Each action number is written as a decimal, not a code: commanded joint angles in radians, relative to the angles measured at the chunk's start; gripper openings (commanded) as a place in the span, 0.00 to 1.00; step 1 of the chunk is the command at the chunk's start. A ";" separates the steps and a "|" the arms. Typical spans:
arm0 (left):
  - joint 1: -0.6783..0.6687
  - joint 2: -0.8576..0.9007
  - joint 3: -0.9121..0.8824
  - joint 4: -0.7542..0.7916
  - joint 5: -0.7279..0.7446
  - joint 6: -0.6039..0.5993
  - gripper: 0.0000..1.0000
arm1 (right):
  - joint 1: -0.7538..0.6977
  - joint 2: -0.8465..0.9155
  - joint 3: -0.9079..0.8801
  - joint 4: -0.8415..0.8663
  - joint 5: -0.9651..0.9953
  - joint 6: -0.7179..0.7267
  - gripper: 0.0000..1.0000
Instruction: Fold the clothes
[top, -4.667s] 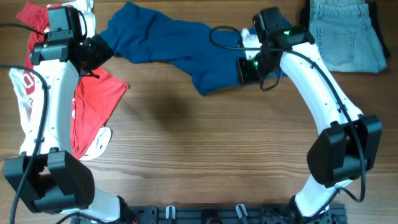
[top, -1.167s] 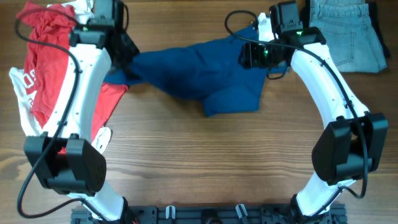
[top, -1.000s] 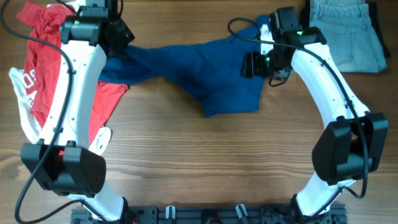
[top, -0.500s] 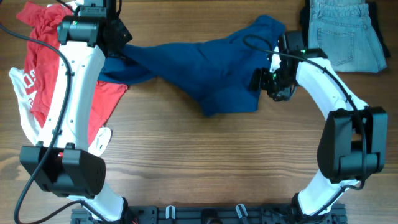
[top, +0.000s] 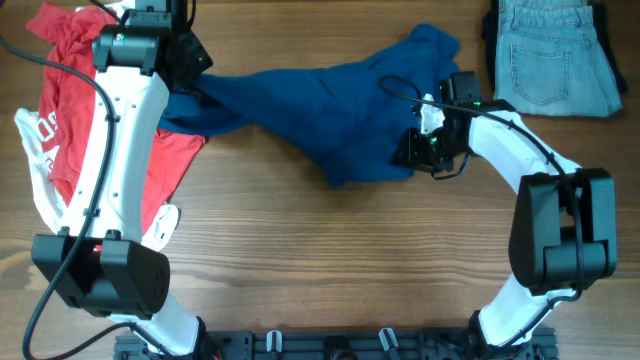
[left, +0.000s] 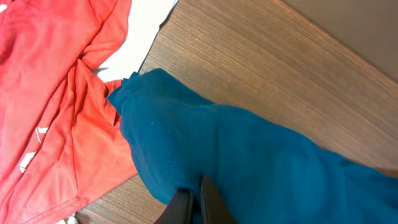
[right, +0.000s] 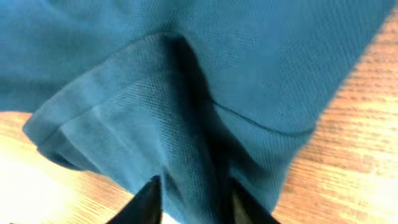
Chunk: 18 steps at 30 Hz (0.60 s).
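Observation:
A dark blue shirt (top: 320, 100) lies crumpled across the back middle of the wooden table. My left gripper (top: 192, 82) is at its left end, shut on a pinch of the blue fabric (left: 261, 162), with both fingertips pressed together at the left gripper (left: 194, 202). My right gripper (top: 412, 150) sits at the shirt's lower right corner. In the right wrist view a ribbed hem fold of the blue shirt (right: 186, 93) fills the space between the two dark fingers of the right gripper (right: 194, 199), which are closing on it.
A red and white garment (top: 70, 110) lies heaped at the back left, partly under the blue shirt's end; its red cloth (left: 56, 93) shows in the left wrist view. Folded light blue jeans (top: 550, 55) rest at the back right corner.
My right gripper left the shirt's back right edge, came toward the front to its lower right corner, and its jaws narrowed onto a fold. The left arm rose and shifted a little.

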 joint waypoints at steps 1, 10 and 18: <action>0.003 -0.028 0.019 -0.002 -0.029 0.016 0.04 | 0.002 -0.003 0.006 0.042 -0.022 -0.021 0.04; 0.004 -0.079 0.020 -0.002 -0.117 0.016 0.04 | -0.108 -0.122 0.296 0.027 -0.014 -0.047 0.04; 0.006 -0.238 0.020 0.060 -0.266 0.016 0.04 | -0.217 -0.187 0.630 -0.024 0.002 -0.074 0.04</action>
